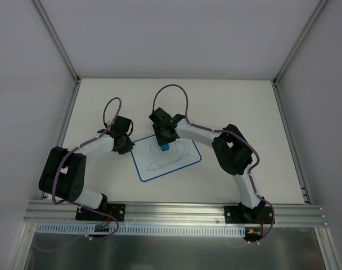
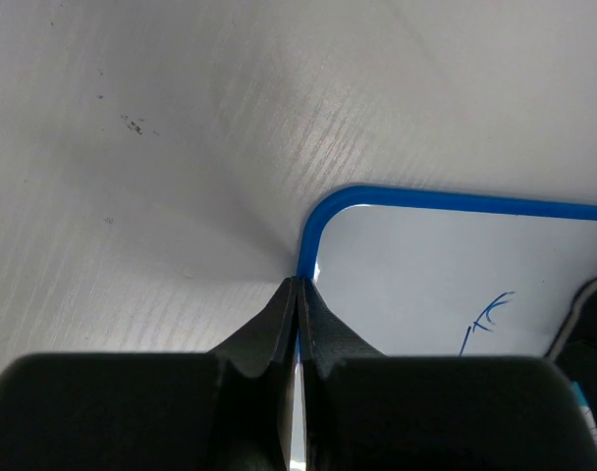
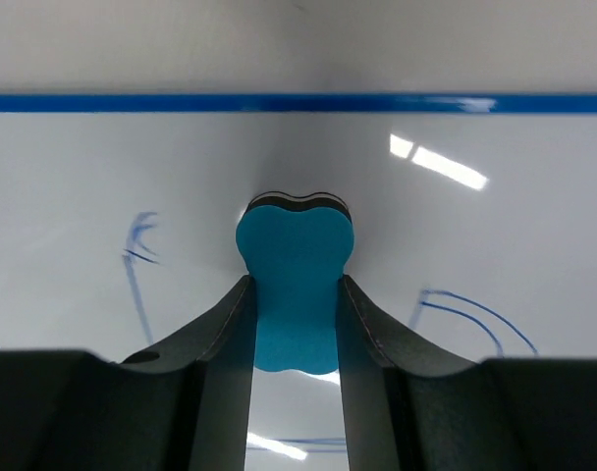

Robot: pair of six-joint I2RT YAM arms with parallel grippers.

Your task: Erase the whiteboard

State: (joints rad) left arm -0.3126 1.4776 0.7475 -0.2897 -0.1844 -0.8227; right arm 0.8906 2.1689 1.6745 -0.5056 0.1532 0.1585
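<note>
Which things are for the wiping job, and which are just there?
For the job: whiteboard, blue eraser, right gripper holding the eraser, left gripper pinching the whiteboard's edge.
Just there: table, metal rail, purple cables.

Blue-rimmed whiteboard [image 1: 171, 160] bearing a thin blue line drawing.
I see it flat, its corner edge pinched in my left claw [image 2: 297, 287].
</note>
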